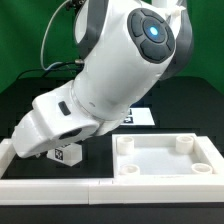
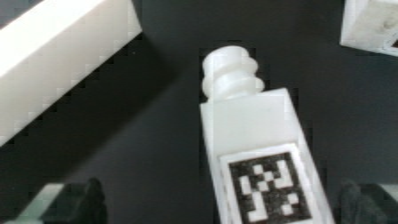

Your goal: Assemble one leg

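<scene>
Closest to you in the exterior view, a white rail [image 1: 100, 186] runs along the front edge of the black bench [image 1: 100, 160]. Just behind it, toward the exterior view's left, you will find the leg [image 1: 68, 154] lying on the bench with a black-and-white tag facing the camera. The jaws hang directly over it, released. In the wrist view the leg [image 2: 258, 140] lies on its side between the two dark fingers [image 2: 71, 200], and bare black bench shows on either side of it, so nothing is gripped. Its ribbed, screw-like tip [image 2: 231, 68] points away from the fingers, and a square tag [image 2: 267, 182] sits on its upward face. To the exterior view's right of the leg, well apart from it, the tabletop [image 1: 165, 158] rests flat with its round corner sockets facing up. Farther back, partly hidden by the arm [image 1: 120, 70], lies the marker board [image 1: 137, 117], and behind everything you see a green backdrop [image 1: 20, 50]
</scene>
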You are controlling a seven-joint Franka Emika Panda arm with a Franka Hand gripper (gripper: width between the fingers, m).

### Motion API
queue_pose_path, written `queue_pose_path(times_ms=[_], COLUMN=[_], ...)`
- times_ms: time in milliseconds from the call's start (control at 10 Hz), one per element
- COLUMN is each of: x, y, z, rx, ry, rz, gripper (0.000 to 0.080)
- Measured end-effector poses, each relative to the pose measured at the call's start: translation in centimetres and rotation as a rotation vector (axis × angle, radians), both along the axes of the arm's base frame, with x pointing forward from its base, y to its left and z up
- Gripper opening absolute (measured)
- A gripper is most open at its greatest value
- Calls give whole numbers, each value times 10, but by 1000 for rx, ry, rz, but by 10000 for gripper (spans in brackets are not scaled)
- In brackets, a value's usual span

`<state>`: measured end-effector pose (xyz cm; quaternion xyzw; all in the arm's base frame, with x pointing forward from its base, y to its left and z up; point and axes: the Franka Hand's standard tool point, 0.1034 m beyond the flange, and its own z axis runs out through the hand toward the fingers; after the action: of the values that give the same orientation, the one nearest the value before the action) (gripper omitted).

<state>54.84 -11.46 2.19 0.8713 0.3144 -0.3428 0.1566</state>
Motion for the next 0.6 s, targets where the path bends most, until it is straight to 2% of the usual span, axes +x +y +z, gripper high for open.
queue_pose_path(times_ms=[200,600], x=[-11,-11], y=[2,2], z=[-4,-5], rx=[-50,-52], ry=[36,42], rz=[-46,-47], gripper=[648,648])
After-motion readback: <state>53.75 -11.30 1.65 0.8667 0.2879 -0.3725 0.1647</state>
